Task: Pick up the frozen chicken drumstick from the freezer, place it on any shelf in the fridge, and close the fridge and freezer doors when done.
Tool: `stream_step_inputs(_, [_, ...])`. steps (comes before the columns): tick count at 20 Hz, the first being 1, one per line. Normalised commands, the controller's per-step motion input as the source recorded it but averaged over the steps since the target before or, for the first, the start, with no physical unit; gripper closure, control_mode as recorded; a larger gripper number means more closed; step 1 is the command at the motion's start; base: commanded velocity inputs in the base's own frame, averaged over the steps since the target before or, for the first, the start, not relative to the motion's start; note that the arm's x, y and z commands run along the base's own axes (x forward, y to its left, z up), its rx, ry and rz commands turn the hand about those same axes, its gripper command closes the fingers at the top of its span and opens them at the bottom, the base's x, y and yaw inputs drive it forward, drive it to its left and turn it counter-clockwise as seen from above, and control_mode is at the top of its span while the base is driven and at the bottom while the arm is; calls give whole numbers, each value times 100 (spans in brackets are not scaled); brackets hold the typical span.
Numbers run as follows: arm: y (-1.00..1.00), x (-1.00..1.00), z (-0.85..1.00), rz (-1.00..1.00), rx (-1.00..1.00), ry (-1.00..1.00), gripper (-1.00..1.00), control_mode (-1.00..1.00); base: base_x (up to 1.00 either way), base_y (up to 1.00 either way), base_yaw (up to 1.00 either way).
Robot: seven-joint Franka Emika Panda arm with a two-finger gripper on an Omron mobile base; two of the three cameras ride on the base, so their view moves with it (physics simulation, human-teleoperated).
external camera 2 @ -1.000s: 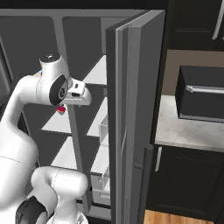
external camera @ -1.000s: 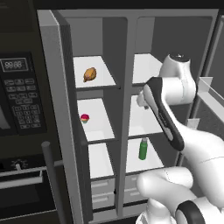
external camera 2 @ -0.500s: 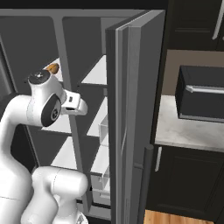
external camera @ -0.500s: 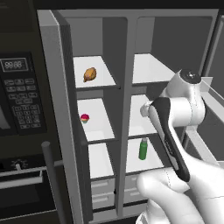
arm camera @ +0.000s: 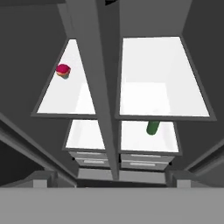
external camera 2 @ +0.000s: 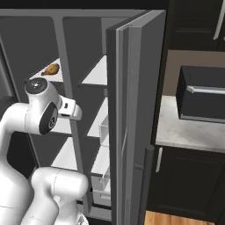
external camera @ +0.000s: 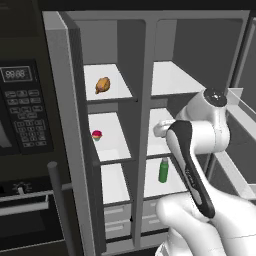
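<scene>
The golden-brown frozen chicken drumstick (external camera: 102, 85) (external camera 2: 51, 69) lies on the top white shelf of the freezer (external camera: 118, 88), the narrower left compartment. Both doors stand open: the freezer door (external camera: 70, 125) edge-on at the left, the fridge door (external camera 2: 132, 110) at the right. My arm is folded in front of the fridge's middle shelf (arm camera: 157, 78), well below and to the right of the drumstick. The hand (external camera: 161, 129) (external camera 2: 71, 110) points into the unit, its fingers hidden. The hand view looks down at the middle shelves.
A pink-red round item (external camera: 97, 134) (arm camera: 63, 70) sits on the freezer's middle shelf. A green bottle (external camera: 163, 170) (arm camera: 152, 127) stands on the fridge's lower shelf. Grey drawers (arm camera: 122, 157) lie at the bottom. A black oven panel (external camera: 22, 110) is left; a counter (external camera 2: 189, 132) right.
The arm has folded lower and drawn back: its upper joint dropped and the hand sank from the upper shelves toward the middle shelf. The drumstick, bottle and doors have not moved.
</scene>
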Motion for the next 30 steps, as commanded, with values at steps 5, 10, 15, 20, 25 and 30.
stream_step_inputs(5, [40, 20, 0, -1, 0, 0, -100, -100, 0, 0, 0])
stream_step_inputs(10, [0, 0, 0, 0, 0, 0, -100, 100, 21, 18, -1])
stream_step_inputs(15, [0, 0, 0, 0, 0, 0, -100, 100, 17, 38, -2])
stream_step_inputs(20, [0, 0, 0, 0, 0, 0, -100, 100, 25, 37, -3])
stream_step_inputs(25, [0, 0, 0, 0, 0, 0, -100, 100, 43, 20, -4])
stream_step_inputs(30, [0, 0, 0, 0, 0, 0, -100, 100, 48, 21, -6])
